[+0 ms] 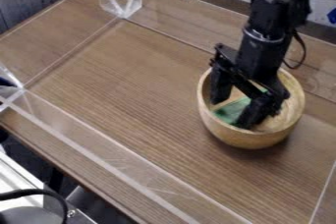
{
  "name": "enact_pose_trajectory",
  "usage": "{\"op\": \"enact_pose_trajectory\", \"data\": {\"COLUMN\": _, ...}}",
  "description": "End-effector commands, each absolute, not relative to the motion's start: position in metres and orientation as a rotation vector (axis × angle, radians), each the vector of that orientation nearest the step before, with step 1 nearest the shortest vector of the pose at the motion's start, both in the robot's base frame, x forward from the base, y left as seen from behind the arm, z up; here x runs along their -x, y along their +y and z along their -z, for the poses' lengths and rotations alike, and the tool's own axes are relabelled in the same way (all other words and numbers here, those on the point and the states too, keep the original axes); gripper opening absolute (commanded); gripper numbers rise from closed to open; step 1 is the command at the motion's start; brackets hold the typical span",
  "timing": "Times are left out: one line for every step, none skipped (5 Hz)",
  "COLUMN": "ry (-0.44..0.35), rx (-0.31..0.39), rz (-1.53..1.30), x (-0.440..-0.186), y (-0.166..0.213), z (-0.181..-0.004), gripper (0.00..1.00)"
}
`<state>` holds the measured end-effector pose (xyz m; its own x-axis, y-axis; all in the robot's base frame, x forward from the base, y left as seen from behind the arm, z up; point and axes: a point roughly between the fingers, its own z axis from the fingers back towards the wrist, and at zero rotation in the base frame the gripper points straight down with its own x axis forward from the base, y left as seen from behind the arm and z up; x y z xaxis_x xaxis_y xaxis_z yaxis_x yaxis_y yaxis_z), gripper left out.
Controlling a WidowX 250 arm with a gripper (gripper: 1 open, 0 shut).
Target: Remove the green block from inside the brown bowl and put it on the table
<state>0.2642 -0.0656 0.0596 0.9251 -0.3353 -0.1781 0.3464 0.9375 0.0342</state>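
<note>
One block between the jaws (245, 95).

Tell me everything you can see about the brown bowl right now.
The brown bowl is round, light brown and looks wooden, with smooth sides and a thick rim. It sits upright on the wood-grain table. The green block lies inside it, partly hidden by the open gripper, which reaches down into the bowl from above and covers part of the rim and interior. Whether the gripper touches the bowl can't be told from this view.
</note>
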Motion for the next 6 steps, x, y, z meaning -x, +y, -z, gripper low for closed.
{"op": "enact_pose_trajectory", "data": {"ry": 0.105, "rx": -0.125, "rz": 0.333, "x": -0.272, "y": -0.067, "z": -0.073, "gripper": 1.0}}
{"op": "enact_pose_trajectory", "data": {"ry": 0.096, "rx": -0.183, "rz": 0.313, "x": -0.268, "y": -0.066, "z": -0.074, "gripper": 1.0}}
{"op": "enact_pose_trajectory", "data": {"ry": 0.048, "rx": -0.099, "rz": 0.333, "x": -0.267, "y": -0.067, "z": -0.08, "gripper": 1.0}}
{"op": "enact_pose_trajectory", "data": {"ry": 0.003, "rx": -0.033, "rz": 0.347, "x": -0.268, "y": -0.068, "z": -0.085, "gripper": 1.0}}
{"op": "enact_pose_trajectory", "data": {"ry": 0.03, "rx": -0.059, "rz": 0.309, "x": -0.271, "y": -0.066, "z": -0.077, "gripper": 1.0}}
{"op": "enact_pose_trajectory", "data": {"ry": 0.052, "rx": -0.082, "rz": 0.276, "x": -0.274, "y": -0.064, "z": -0.07, "gripper": 1.0}}
